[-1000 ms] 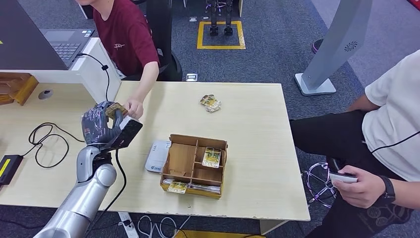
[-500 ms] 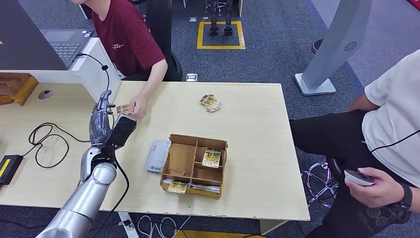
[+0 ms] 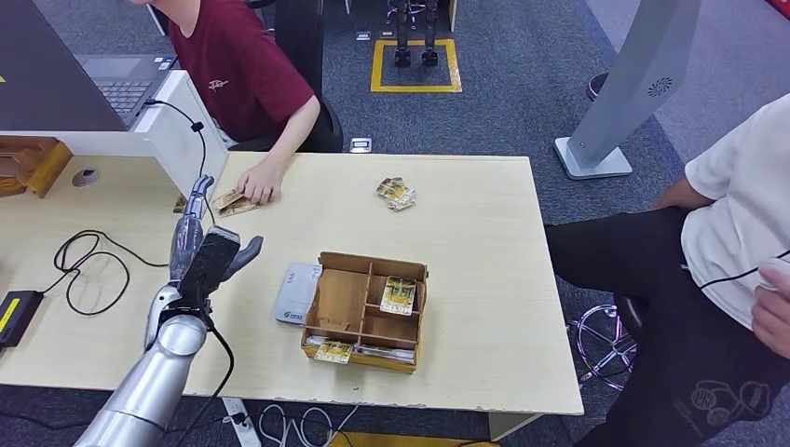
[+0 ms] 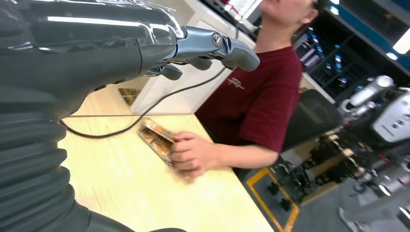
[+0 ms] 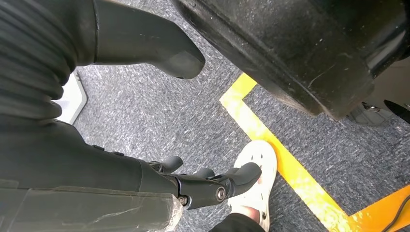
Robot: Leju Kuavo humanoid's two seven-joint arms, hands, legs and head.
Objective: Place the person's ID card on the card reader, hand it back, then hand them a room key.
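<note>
L hand [image 3: 207, 244] empty, fingers spread, above light wooden table [image 3: 466, 214]. R hand [image 5: 203, 186] empty, fingers loosely extended. Two orange-patterned cards at person's hand [image 3: 258, 184]. One white card reader [image 3: 296, 292]

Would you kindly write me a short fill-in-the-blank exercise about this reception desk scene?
1. The left hand holds ____.
2. The cards are at the hand of the person in the ____ shirt.
3. The white card reader lies beside the ____ organizer box.

Missing words: nothing; red; wooden
</note>
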